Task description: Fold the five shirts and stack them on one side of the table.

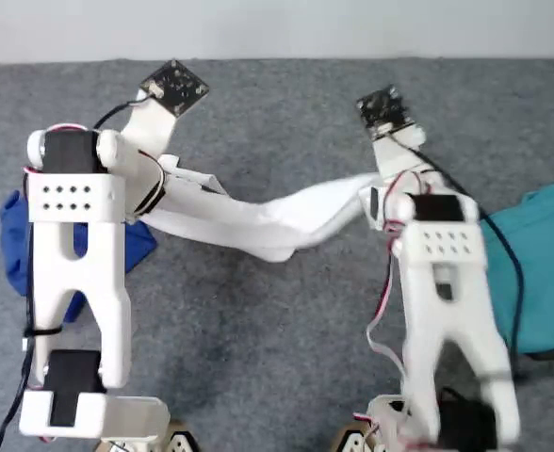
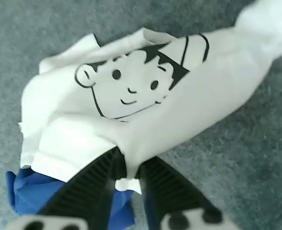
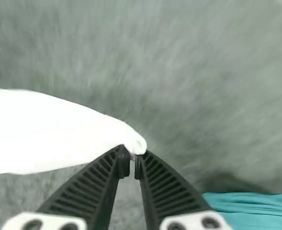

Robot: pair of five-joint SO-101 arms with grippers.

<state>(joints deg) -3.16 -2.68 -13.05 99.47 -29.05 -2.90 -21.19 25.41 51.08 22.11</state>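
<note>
Left wrist view showed the left pincer (image 2: 129, 167) clamped on the white shirt (image 2: 131, 96), a blue shirt (image 2: 30, 191) just below it; the right pincer (image 3: 132, 163) gripped the shirt's far end, a teal shirt (image 3: 256, 203) nearby.

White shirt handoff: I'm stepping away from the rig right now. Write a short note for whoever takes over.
Left end effector: shut on one end of the white shirt.
Right end effector: shut on its other end.
Things: the white shirt hangs stretched between the two arms, above the grey table. The blue shirt lies under the left arm. The teal shirt lies at the table's right edge.
Done: the white shirt is picked up. I cannot tell whether the blue one is folded.
Left: lay down, fold and stack the white shirt, then likely the teal one.
</note>
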